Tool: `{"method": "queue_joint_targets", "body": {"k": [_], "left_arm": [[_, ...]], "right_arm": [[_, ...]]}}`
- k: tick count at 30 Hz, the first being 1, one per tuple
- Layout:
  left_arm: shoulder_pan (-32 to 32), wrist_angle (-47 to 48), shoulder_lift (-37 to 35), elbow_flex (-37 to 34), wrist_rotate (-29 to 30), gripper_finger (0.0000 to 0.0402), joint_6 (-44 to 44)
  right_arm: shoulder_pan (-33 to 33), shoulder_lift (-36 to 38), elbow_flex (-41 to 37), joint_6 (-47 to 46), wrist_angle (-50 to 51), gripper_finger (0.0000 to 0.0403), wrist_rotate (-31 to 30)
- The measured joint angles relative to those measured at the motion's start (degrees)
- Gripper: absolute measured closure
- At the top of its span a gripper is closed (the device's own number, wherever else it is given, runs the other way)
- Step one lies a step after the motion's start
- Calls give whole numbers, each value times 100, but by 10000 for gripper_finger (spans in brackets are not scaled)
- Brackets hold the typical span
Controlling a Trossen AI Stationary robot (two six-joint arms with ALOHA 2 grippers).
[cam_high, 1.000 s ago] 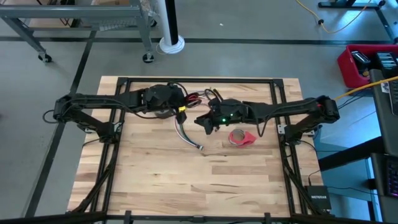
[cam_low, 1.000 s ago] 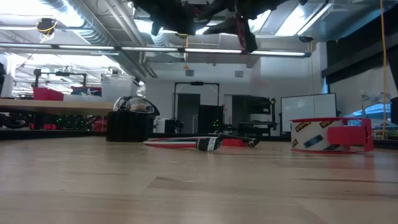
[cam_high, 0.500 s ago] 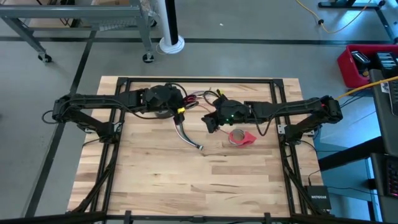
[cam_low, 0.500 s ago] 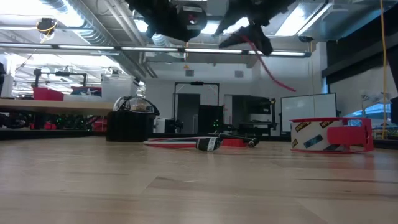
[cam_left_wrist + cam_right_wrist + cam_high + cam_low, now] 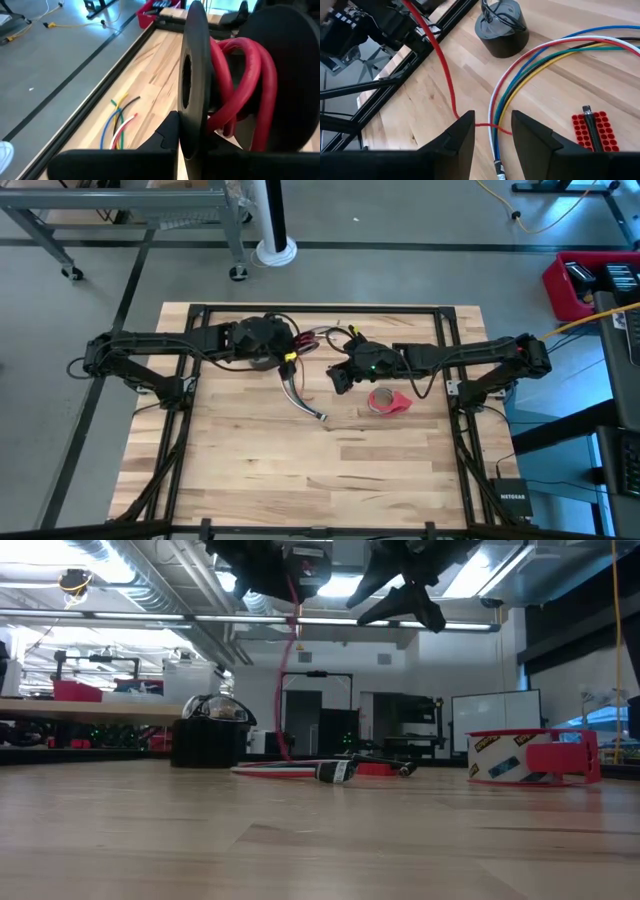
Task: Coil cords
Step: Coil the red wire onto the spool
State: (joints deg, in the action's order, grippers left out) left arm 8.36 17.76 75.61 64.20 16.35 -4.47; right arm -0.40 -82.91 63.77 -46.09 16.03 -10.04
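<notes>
1. Nearest in the low view is bare wooden table [image 5: 300,840]. Farther back on it lies the long wire bundle [image 5: 320,770], flat, with its plug end toward the middle. A red tape roll [image 5: 530,758] stands off to one side of it.
2. A thin red cord [image 5: 288,690] now hangs straight down from the left gripper [image 5: 285,350] to the bundle on the table. Half a second ago the same cord slanted out under the right gripper [image 5: 340,377] instead.
3. That swing suggests the right gripper has let the red cord go, so the strand hangs loose and the next turn of the coil is not yet laid.
4. The left gripper's jaws are pressed together on a loop of red cord [image 5: 240,85], which the left wrist view shows wound on a black spool.
5. The right gripper's jaws are spread and hold nothing. In its wrist view the red cord [image 5: 445,75] and the coloured wires [image 5: 530,65] pass on the table beneath its fingers [image 5: 457,140].
6. Beyond them sits a dark round pot [image 5: 501,30] with a black loop resting on top.
7. A small red studded block [image 5: 592,131] lies beside the wires.
8. In the high view both grippers hide the far end of the bundle, and the low view cuts both off at the top.
</notes>
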Motion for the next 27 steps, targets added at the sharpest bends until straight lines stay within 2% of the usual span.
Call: {"method": "queue_joint_targets", "body": {"k": [11,18,27], "left_arm": [[-2,-415,0,0,-1,401,-2],[-2,-451,0,-2,-1,401,0],[-7,-519,0,-2,-3,401,20]], "right_arm": [[2,-222,-22,195,-1145,272,88],[2,-691,-168,199,-2016,272,787],[2,-848,-173,202,-2287,272,815]]}}
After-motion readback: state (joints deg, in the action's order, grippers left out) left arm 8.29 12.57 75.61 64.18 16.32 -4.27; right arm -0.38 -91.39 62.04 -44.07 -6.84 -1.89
